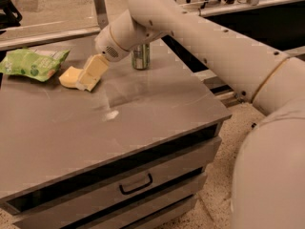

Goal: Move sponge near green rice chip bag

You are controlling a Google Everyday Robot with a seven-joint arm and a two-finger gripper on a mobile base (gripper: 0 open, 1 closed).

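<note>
The gripper [89,80] is held above the table [143,109], near the sponge [68,78]; whether it grips it cannot be told. The sponge lies near the bag [33,63]. The can [140,56] stands behind.
</note>
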